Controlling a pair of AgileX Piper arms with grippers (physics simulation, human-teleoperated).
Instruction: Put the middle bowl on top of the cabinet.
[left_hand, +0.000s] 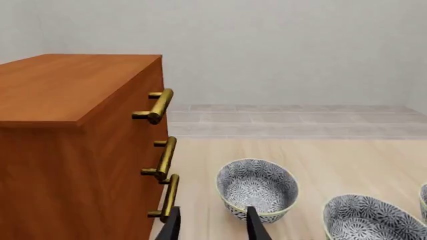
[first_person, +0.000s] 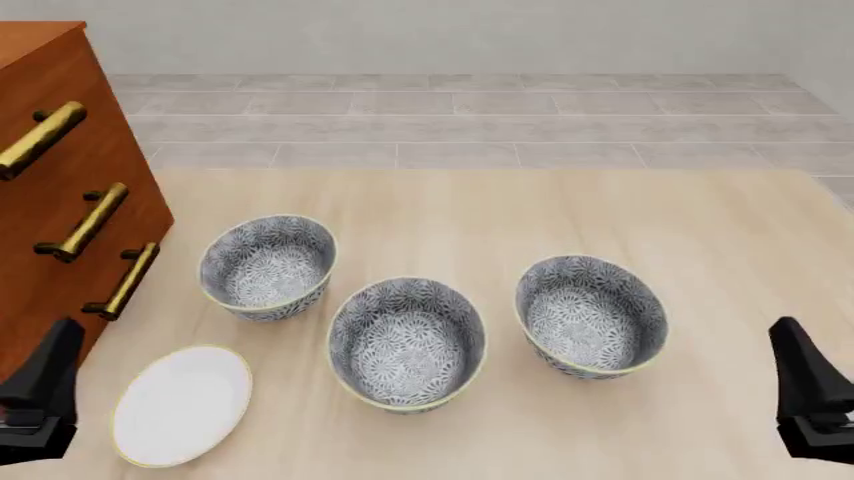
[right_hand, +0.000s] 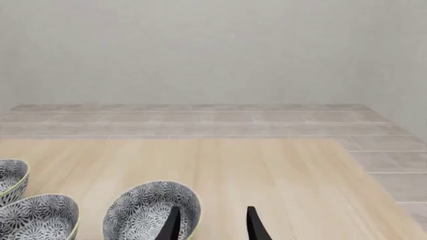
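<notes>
bowls sit untouched in a row on the desk (first_person: 747, 230), the middle bowl (first_person: 407, 343) right of the cabinet (first_person: 54, 230), both tools (first_person: 34, 395) (first_person: 811, 395) released and back, so reaching for its rim looks next.

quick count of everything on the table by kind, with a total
patterned bowls: 3 (left bowl, middle bowl, right bowl)
white plate: 1
cabinet: 1
total: 5

Middle bowl (first_person: 407, 343) right of cabinet (first_person: 54, 200); between bowls
</notes>
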